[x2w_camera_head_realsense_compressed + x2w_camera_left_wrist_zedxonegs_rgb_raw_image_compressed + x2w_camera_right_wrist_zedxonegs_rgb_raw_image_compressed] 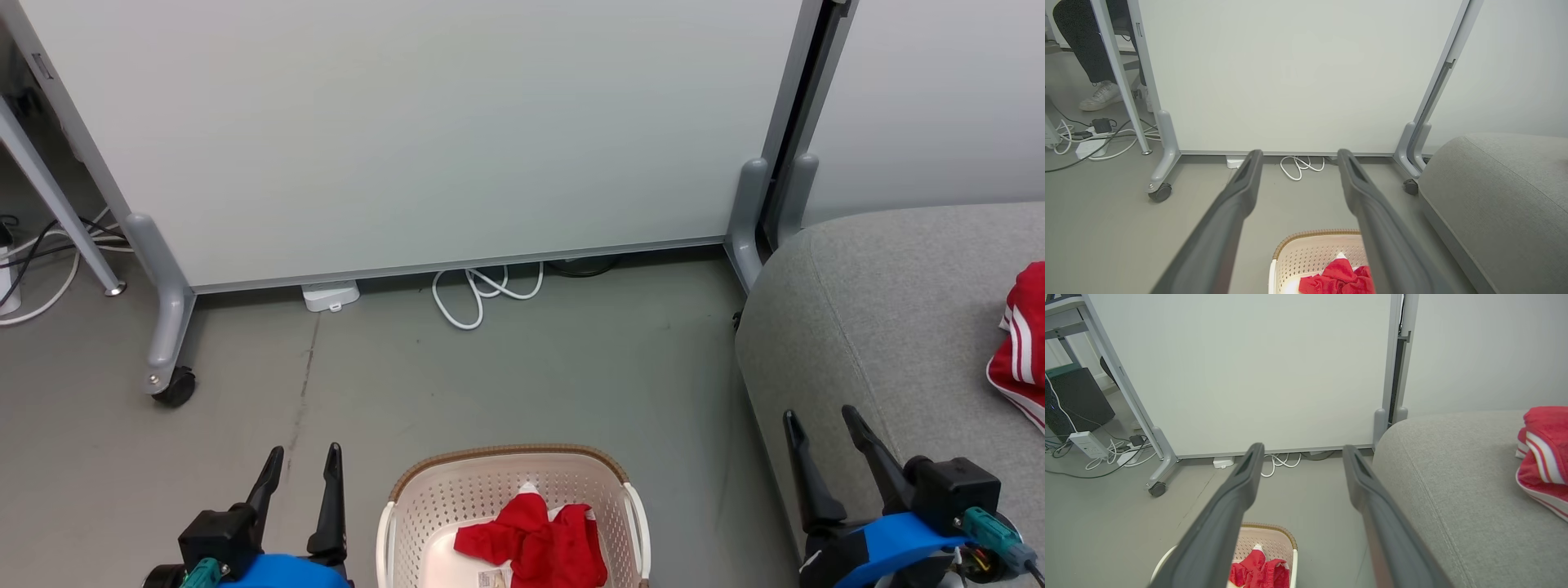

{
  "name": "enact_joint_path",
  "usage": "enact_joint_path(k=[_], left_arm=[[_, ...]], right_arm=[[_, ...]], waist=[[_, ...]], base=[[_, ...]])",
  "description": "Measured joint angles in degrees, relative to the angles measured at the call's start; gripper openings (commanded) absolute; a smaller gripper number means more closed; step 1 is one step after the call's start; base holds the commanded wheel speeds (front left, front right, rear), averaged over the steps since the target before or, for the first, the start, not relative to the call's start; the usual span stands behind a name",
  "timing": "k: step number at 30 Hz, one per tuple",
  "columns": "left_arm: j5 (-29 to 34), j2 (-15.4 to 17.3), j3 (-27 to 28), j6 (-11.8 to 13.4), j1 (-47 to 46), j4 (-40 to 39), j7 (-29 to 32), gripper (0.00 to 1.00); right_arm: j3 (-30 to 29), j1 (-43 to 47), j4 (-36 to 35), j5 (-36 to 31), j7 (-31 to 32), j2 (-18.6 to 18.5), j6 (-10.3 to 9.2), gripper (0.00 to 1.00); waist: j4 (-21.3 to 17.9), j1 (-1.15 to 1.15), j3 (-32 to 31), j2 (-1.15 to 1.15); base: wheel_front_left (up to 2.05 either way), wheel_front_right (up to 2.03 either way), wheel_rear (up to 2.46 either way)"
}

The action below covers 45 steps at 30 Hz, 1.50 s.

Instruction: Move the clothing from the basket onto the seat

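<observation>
Bright red clothing (535,543) at the bottom centre, with a flash of white trim, in the cream perforated basket (457,498) with its brown woven-look rim. Plain grey seat (882,327) on the right. At the right edge, a red garment (1020,343) with white stripes. Dull grey floor (490,376), white cable (478,298) upper centre.

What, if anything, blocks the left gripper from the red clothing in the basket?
Probably nothing, so likely yes: the left gripper is open and empty beside the basket, whose top is uncovered, and the clothing lies loose inside.
</observation>
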Motion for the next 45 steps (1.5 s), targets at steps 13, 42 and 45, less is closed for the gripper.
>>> enact_joint_path(k=[13, 42, 45], left_arm=[[-0.7, 0.5, -3.0, 0.0, -1.9, 1.3, 0.0, 1.00], [-4.7, 2.7, -20.0, 0.0, -28.5, 22.4, 0.0, 1.00], [-5.8, 3.6, -21.2, 0.0, -31.6, 25.9, 0.0, 1.00]], right_arm=[[1.8, -1.0, -1.8, 0.3, 0.2, 0.0, 0.00, 1.00], [11.0, -16.9, -5.4, -1.0, -4.6, 0.0, 0.00, 1.00], [11.7, -17.6, -6.1, -0.6, -5.6, 0.0, 0.00, 1.00]], waist=[[-2.0, 0.00, 4.8, 0.00], [-15.7, 0.01, 37.8, 0.00], [-17.0, 0.02, 41.5, 0.00]], base=[[0.00, 0.00, 0.00], [0.00, 0.00, 0.00], [0.00, 0.00, 0.00]])
